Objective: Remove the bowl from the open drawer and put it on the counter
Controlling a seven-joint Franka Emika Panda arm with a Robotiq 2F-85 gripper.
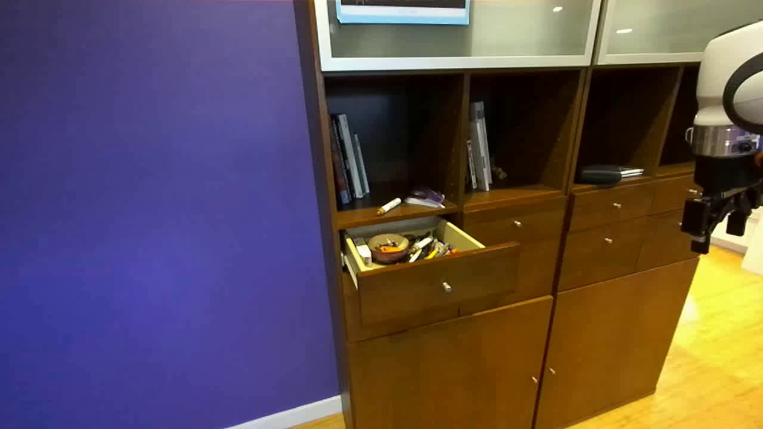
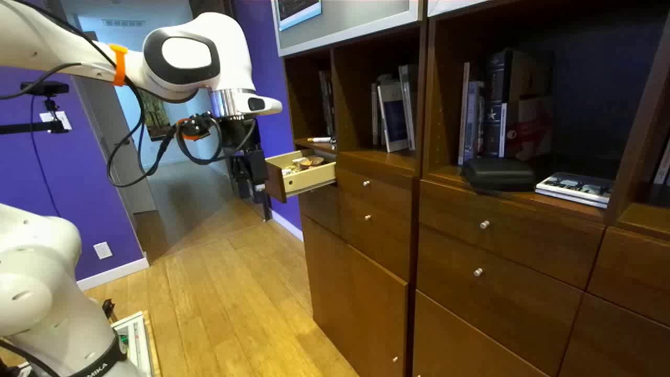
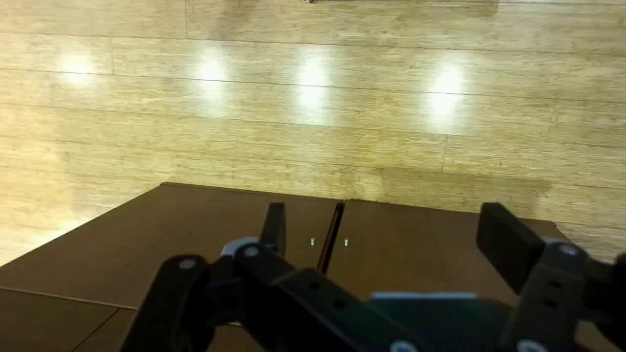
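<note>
The bowl (image 1: 388, 256) is small and round, with a dark brown outside, and sits in the left part of the open drawer (image 1: 438, 292) with small items and something orange in it. The bowl also shows in an exterior view (image 2: 313, 161), inside the yellowish drawer wall (image 2: 310, 179). The counter (image 1: 360, 215) is the dark-brown ledge just above the drawer. My gripper (image 1: 718, 233) is apart from the drawer, out in front of the cabinet; it also shows in an exterior view (image 2: 251, 188). In the wrist view, the gripper (image 3: 384, 210) is open and empty, over the cabinet doors and floor.
A white marker (image 1: 389, 207) and a purple object (image 1: 425, 195) lie on the ledge. Books (image 1: 351, 158) stand at its left. A white box (image 1: 362, 250) and several pens (image 1: 426, 247) flank the bowl. A black case (image 2: 497, 174) lies on the ledge further along.
</note>
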